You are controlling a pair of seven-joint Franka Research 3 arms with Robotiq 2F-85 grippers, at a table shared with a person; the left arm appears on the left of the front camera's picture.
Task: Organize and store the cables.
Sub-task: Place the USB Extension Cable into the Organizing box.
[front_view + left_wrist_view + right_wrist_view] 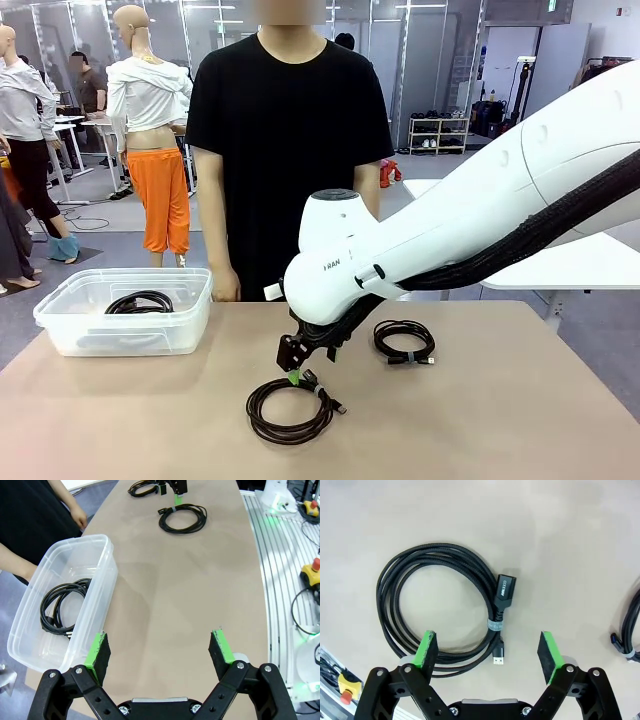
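The right end effector (pixel 488 647) is being held open over a coiled black braided cable (pixel 445 552) on the tan counter (pixel 560 535); the left end effector (pixel 160 650) is likewise being held open.

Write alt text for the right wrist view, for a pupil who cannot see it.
The right tool hangs open above a coiled black cable lying on a tan table, the coil's plugs between its green pads. Part of a second cable shows at the right edge.
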